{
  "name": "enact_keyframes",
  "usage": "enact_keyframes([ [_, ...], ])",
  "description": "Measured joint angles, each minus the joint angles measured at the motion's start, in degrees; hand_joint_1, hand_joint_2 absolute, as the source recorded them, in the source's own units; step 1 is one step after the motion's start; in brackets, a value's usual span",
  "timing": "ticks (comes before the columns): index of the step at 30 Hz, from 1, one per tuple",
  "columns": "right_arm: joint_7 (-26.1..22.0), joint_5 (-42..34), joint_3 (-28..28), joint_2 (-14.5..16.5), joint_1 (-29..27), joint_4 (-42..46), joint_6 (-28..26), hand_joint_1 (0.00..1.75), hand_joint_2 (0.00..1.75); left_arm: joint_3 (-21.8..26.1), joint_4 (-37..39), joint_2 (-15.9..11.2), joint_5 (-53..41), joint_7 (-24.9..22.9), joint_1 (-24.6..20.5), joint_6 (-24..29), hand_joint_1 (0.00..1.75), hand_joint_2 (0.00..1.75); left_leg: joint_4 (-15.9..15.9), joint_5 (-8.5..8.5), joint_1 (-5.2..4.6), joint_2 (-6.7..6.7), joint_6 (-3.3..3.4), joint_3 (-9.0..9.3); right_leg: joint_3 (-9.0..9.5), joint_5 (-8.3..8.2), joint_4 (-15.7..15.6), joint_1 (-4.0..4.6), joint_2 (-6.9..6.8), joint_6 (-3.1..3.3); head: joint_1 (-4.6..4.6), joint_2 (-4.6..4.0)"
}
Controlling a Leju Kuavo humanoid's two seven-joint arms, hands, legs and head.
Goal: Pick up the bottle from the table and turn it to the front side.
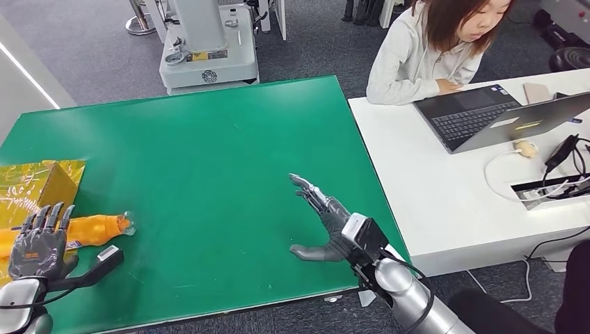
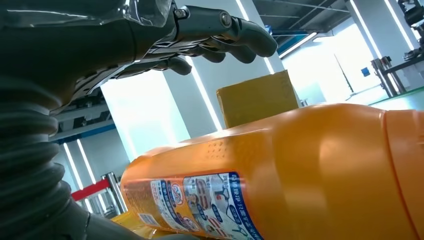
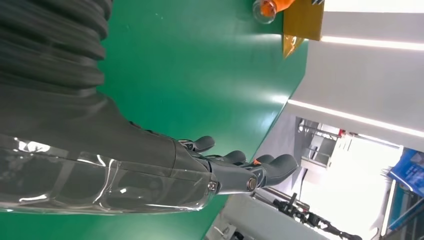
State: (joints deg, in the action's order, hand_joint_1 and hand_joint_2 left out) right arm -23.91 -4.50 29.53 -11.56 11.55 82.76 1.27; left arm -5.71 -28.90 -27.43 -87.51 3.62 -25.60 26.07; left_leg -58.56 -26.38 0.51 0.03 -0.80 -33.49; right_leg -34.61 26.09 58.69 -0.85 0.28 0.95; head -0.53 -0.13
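Note:
An orange bottle [image 1: 94,228] with a clear cap lies on its side on the green table [image 1: 222,160], near the left front corner, cap pointing right. My left hand [image 1: 40,243] hovers over the bottle's rear end with fingers stretched out and apart. In the left wrist view those fingers [image 2: 225,35] stand clear above the bottle [image 2: 300,170], whose printed label faces the camera. My right hand [image 1: 327,223] floats open over the table's right front part, far from the bottle. The right wrist view shows that hand [image 3: 235,170] with nothing in it and the bottle's cap [image 3: 267,7] far off.
A shiny gold box [image 1: 35,184] sits just behind the bottle at the table's left edge. To the right stands a white desk [image 1: 445,209] with a laptop [image 1: 487,115] and cables; a person [image 1: 431,49] sits there. A machine base [image 1: 209,52] stands beyond the table.

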Motion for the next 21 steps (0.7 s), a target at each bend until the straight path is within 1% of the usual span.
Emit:
enact_keyframes([
  [3, -0.2, -0.9, 0.5, 0.0, 1.1, -1.2, -0.1, 0.00, 1.75, 1.1, 0.0, 0.4, 1.4, 1.3, 0.2, 0.7, 0.00, 1.75, 0.0, 0.00, 0.00, 0.00, 0.00, 0.00, 0.00, 0.00, 0.0, 0.00, 0.00, 0.00, 0.01, 0.00],
  [8, -0.3, -1.2, 1.2, 0.0, 2.1, -2.3, -0.2, 0.00, 1.75, 2.5, 0.0, 1.1, 2.1, 1.8, 0.4, 1.3, 0.00, 1.75, 0.0, 0.00, 0.00, -0.01, 0.00, 0.00, 0.00, 0.00, 0.0, 0.00, -0.01, 0.00, 0.01, 0.00],
  [9, -0.3, -1.2, 1.3, 0.0, 2.2, -2.4, -0.3, 0.00, 1.75, 2.7, 0.0, 1.3, 3.1, 2.8, 0.5, 1.8, 0.00, 1.75, 0.0, 0.00, 0.00, -0.01, 0.00, 0.00, -0.01, 0.00, 0.0, 0.00, -0.01, 0.00, 0.01, 0.00],
  [10, -0.2, -1.3, 1.3, 0.0, 2.2, -2.6, -0.5, 0.00, 1.75, 3.3, -0.3, 1.7, 5.6, 5.2, 0.8, 2.7, 0.00, 1.75, 0.0, 0.00, -0.01, 0.00, 0.00, 0.01, -0.01, 0.00, 0.0, 0.00, -0.01, 0.00, 0.01, 0.00],
  [12, -0.4, -2.0, 1.4, 0.0, 2.1, -2.8, -1.1, 0.00, 1.75, 5.3, -2.9, 3.4, 15.3, 13.0, 2.6, 5.0, 0.00, 1.75, 0.0, 0.00, -0.03, 0.00, 0.00, 0.02, -0.01, 0.00, 0.0, -0.02, 0.00, 0.00, 0.01, 0.00],
  [13, -0.7, -2.6, 1.5, -0.1, 2.0, -3.0, -1.4, 0.00, 1.75, 6.4, -5.5, 4.6, 21.4, 16.9, 4.3, 5.7, 0.00, 1.75, 0.0, -0.01, -0.05, 0.00, 0.00, 0.02, -0.01, 0.01, -0.1, -0.03, 0.00, -0.01, 0.02, 0.00],
  [15, -1.3, -3.8, 1.6, -0.2, 1.5, -3.2, -2.0, 0.00, 1.75, 7.3, -13.3, 7.3, 32.8, 21.8, 8.7, 5.2, 0.00, 1.75, 0.0, -0.03, -0.08, 0.02, 0.02, 0.02, -0.01, 0.01, -0.1, -0.04, 0.02, -0.01, 0.01, 0.00],
  [18, -2.0, -5.1, 1.4, -0.3, -0.2, -3.2, -2.8, 0.00, 1.75, 6.9, -27.8, 11.5, 46.4, 24.9, 15.7, 3.7, 0.00, 1.75, -0.1, -0.13, -0.09, 0.10, 0.06, 0.01, -0.01, 0.00, -0.2, -0.05, 0.12, -0.04, 0.00, 0.00],
  [20, -2.1, -5.4, 1.0, -0.3, -1.7, -2.7, -3.6, 0.00, 1.75, 5.6, -37.6, 14.3, 51.3, 25.5, 18.9, 3.2, 0.00, 1.75, -0.1, -0.18, -0.09, 0.07, 0.12, -0.02, 0.02, 0.03, -0.3, -0.05, 0.08, -0.08, -0.01, 0.00],
  [21, -2.1, -5.4, 0.9, -0.3, -2.0, -2.5, -3.8, 0.00, 1.75, 5.2, -40.0, 15.0, 52.1, 25.5, 19.6, 3.1, 0.00, 1.75, -0.1, -0.19, -0.09, 0.05, 0.14, -0.03, 0.03, 0.03, -0.3, -0.05, 0.05, -0.09, -0.01, 0.00],
])
